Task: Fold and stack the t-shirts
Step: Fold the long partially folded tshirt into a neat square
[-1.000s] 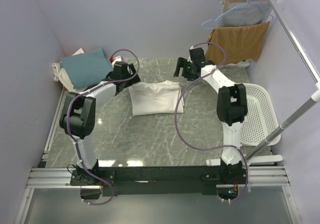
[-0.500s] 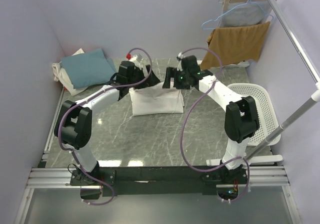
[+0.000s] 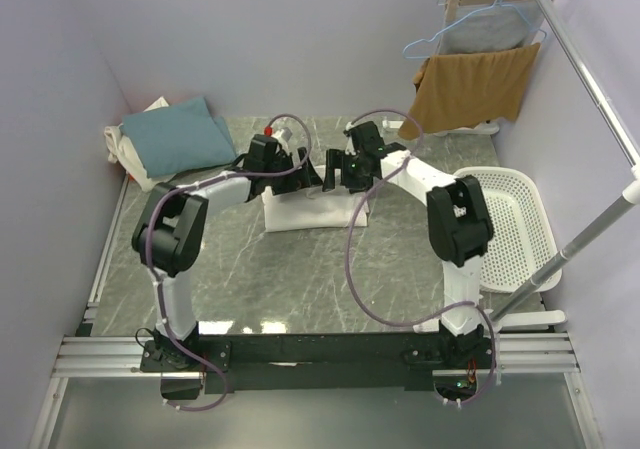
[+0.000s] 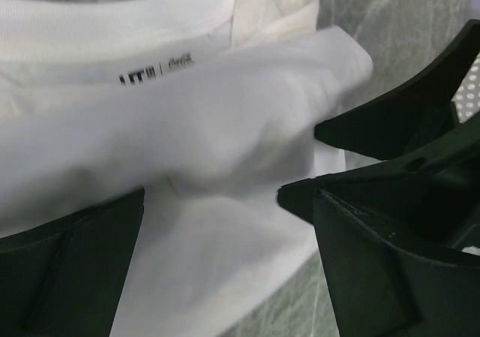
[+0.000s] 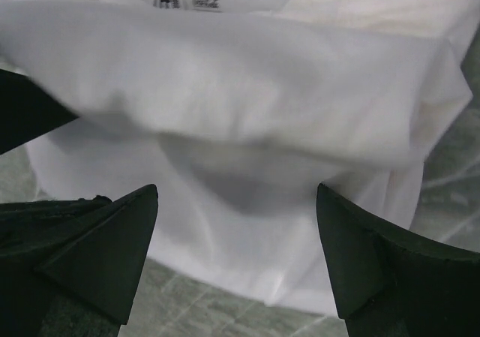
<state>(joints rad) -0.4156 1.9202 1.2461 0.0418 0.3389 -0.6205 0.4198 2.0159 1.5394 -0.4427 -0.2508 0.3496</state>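
On the grey marble worktop point(image 3: 300, 279) the two arms have swung in from either side over the last second. They now meet above the far, collar end of the white t-shirt point(image 3: 312, 212). That shirt lies partly folded at the middle of the worktop, well apart from the teal t-shirt point(image 3: 175, 137), which appears to rest on an off-white t-shirt point(image 3: 122, 154) in the far left corner. The left end effector point(image 3: 303, 173) and right end effector point(image 3: 340, 169) sit just beside each other, where a second ago they flanked the garment. Both are spread wide and grip nothing. In the wrist views each pair of fingers straddles a raised fold of white cloth below the neck label point(image 4: 154, 70). The cloth itself seems hardly to have shifted. This suggests the next fold is being set up, probably a two-handed pinch at the collar edge, with stacking onto the corner pile yet to come.
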